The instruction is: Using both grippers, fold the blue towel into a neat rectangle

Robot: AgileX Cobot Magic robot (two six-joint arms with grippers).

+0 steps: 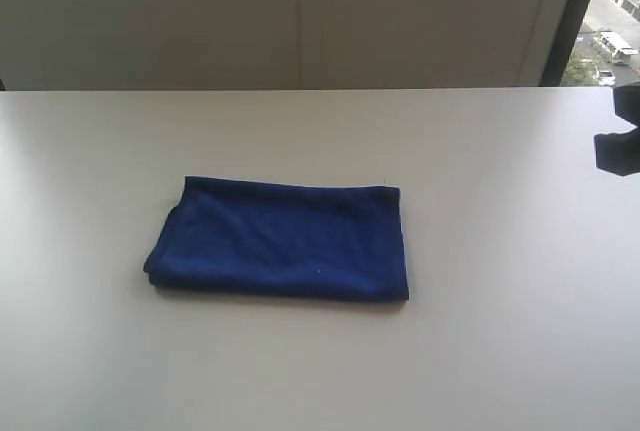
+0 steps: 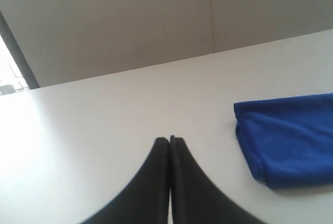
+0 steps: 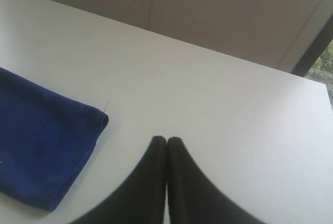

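Blue towel (image 1: 280, 239): fuzzy folded rectangle on bench (image 1: 500, 351). I see left gripper (image 2: 169, 140), right gripper (image 3: 166, 140) pinched together. Corner thread (image 3: 106, 104) only in right wrist view.

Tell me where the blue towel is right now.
The blue towel lies folded on the white table, slightly left of centre in the exterior view.

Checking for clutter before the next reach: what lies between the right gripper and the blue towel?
Only bare white table, seen in the right wrist view: nothing sits between the shut right gripper and the blue towel.
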